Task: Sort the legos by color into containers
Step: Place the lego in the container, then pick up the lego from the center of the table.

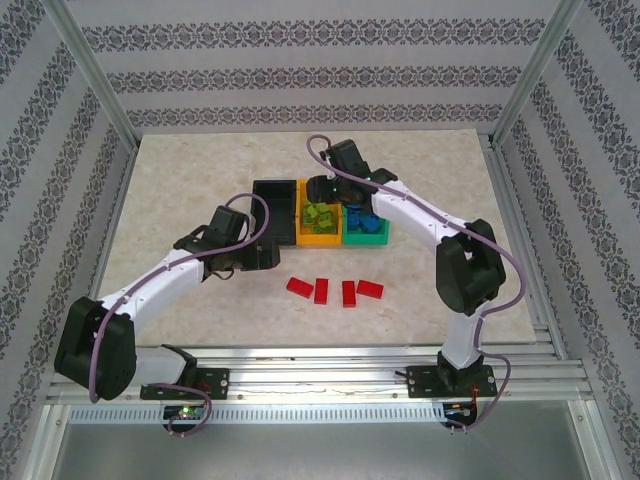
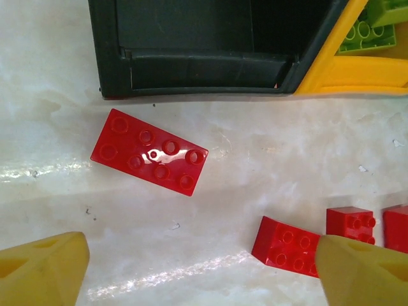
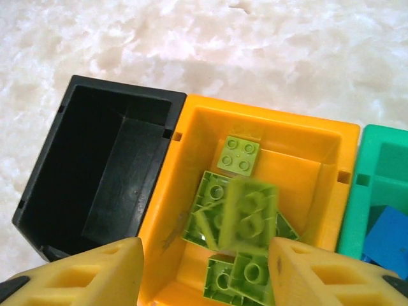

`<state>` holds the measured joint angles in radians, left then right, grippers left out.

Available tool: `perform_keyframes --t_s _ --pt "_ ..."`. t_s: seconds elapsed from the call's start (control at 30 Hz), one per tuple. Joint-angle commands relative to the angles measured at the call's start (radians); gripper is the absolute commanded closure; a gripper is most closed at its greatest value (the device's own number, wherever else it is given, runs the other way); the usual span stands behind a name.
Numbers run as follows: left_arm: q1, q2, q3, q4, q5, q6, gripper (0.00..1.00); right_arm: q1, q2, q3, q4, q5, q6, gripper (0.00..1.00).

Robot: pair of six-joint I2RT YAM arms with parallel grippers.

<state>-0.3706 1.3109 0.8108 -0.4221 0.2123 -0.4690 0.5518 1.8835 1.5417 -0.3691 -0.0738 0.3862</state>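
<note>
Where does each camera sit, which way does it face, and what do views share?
Top external: above and behind the robot, looking down on the table; left arm and right arm show.
Left wrist: on the left arm, facing down at red bricks before the black bin; open left claw at the bottom.
Right wrist: above the orange bin, facing down at lime bricks; open right claw at the bottom.
Shared: both wrist views catch the black bin and orange bin.

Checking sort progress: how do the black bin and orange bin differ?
Black bin looks empty; orange bin holds lime bricks. Black bin sits at the row's left end in the top view; orange bin is in the middle. Both are open-topped, rectangular, equal in size, side by side.
</note>
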Motion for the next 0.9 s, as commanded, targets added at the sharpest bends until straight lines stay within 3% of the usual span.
perform_keyframes --t_s 0.0,0.27,0.47,0.73,0.87 --pt "0.019 0.014 -0.002 -0.020 -0.011 -0.014 0.00 0.000 -0.075 -0.080 0.014 -0.037 0.006 0.45" --pt "0.029 0.083 0.038 -0.045 -0.036 -0.090 0.00 0.024 -0.241 -0.320 0.062 -0.032 0.035 0.45" --pt "0.035 0.117 0.026 0.020 0.012 -0.185 0.00 0.041 -0.326 -0.446 0.077 -0.001 0.056 0.44" --pt "0.036 0.207 -0.010 0.199 0.043 -0.507 0.12 0.057 -0.389 -0.547 0.108 0.019 0.062 0.44" --pt "0.038 0.243 0.005 0.208 -0.004 -0.599 0.21 0.058 -0.406 -0.564 0.104 -0.004 0.030 0.44"
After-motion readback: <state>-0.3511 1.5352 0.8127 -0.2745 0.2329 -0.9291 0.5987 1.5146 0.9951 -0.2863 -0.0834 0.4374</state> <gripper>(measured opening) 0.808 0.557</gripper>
